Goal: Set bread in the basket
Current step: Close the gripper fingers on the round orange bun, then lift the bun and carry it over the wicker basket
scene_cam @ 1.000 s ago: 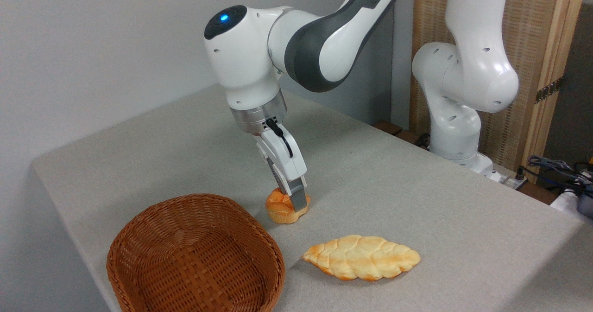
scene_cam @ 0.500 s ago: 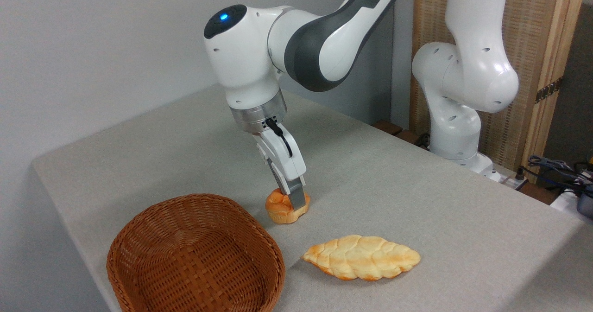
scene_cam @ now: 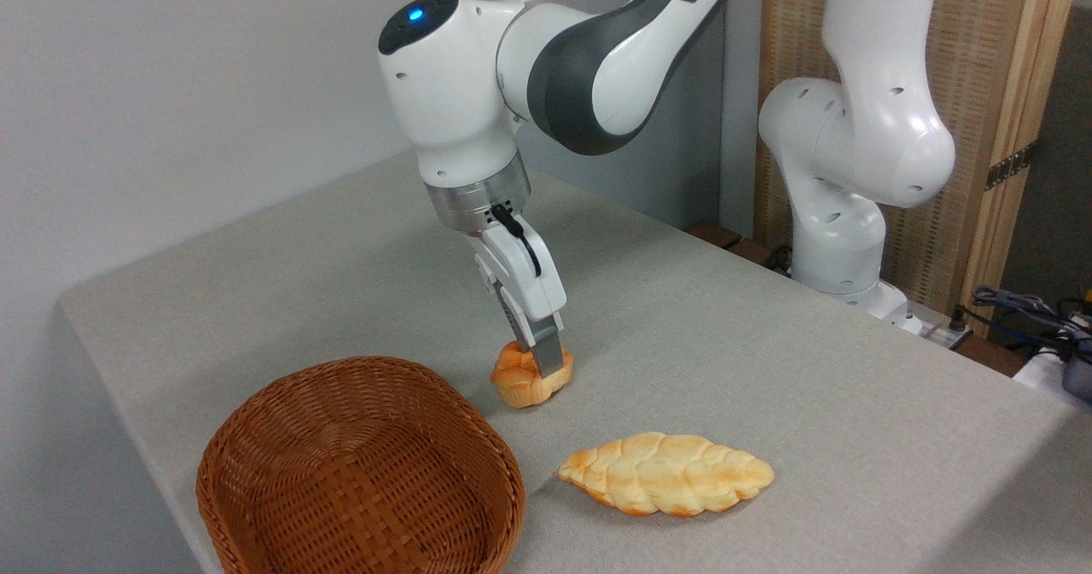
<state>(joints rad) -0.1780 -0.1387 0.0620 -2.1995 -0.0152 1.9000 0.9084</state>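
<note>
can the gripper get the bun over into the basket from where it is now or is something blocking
Probably yes. The gripper is shut on the bun, the basket sits just left of it with its open top clear, and the long loaf lies off to the right, out of the path.

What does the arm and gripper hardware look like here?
Glossy white arm with dark grey joint panels, a blue light on a black cap, and a silver wrist ring. White gripper body with grey fingers and a short black cable.
</note>
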